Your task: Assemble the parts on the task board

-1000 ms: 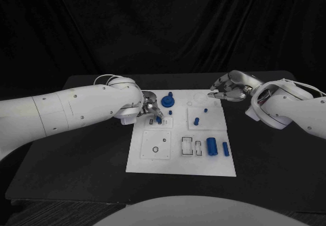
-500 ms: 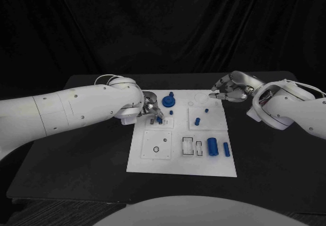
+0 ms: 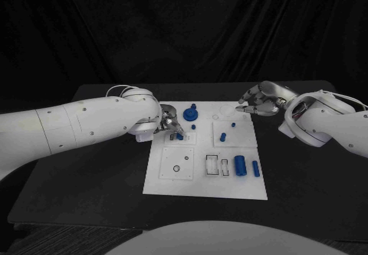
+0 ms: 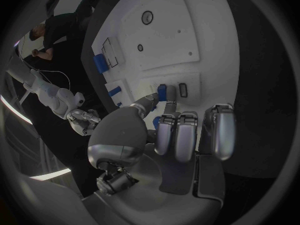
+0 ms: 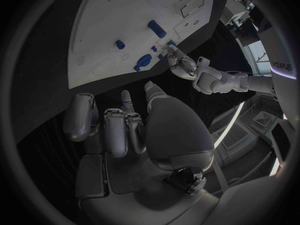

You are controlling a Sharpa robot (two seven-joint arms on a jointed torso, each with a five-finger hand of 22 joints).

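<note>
Two silver many-fingered hands are working over one white rectangular task board lying on the black table.

Item 1: the left hand is hovering over the board's near-left upper area, its fingertips pinching a small blue peg at a small square plate; in the left wrist view the peg is sitting just ahead of the thumb and finger, beside a small dark slot.

Item 2: a blue round knobbed part is standing just to the right of the left hand, with a tiny blue stud below it.

Item 3: a short blue upright pin and a smaller blue dot-like piece are sitting between the two hands, nearer the right one.

Item 4: a large blue cylinder and a slimmer blue cylinder are lying side by side well below the right hand, next to two rectangular outlined slots.

Item 5: the right hand is hanging at the board's far right corner, fingers curled inward and holding nothing visible; in the right wrist view its fingers are bending in toward the palm.
</note>
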